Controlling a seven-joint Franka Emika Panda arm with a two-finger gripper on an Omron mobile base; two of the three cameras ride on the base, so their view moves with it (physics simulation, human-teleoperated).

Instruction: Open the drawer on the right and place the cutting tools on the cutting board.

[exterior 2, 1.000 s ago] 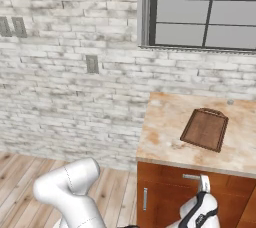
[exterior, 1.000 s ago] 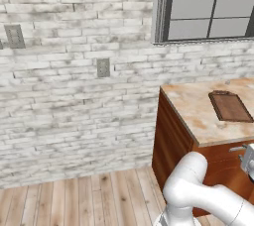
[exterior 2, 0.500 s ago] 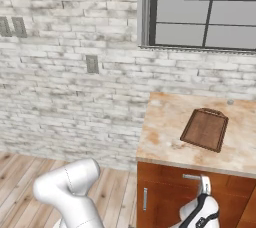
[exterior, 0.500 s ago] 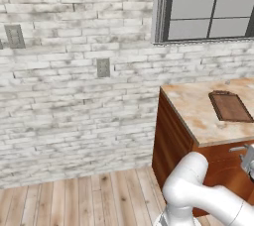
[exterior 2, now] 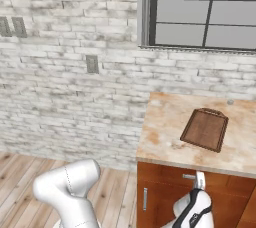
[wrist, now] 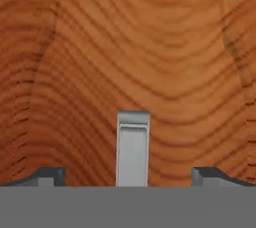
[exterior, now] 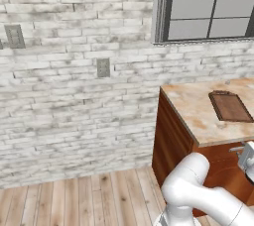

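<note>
Although the drawer (wrist: 130, 47) is not yet opened, its silver handle (wrist: 133, 147) is seen in the hand view standing midway between the two fingertips of the end effector (wrist: 130, 176), long axis running up the view; from left tip to right, the jaws are spread wide and nothing is pinched. On the bench (exterior 2: 165, 142) above, the cutting board (exterior 2: 205, 129) is found lying bare.

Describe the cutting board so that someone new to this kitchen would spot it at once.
Find the window in the whitewashed brick wall; below it lies a pale marbled countertop. The cutting board lies flat on it: small, dark brown, rectangular, with a raised rim and short tab.
</note>
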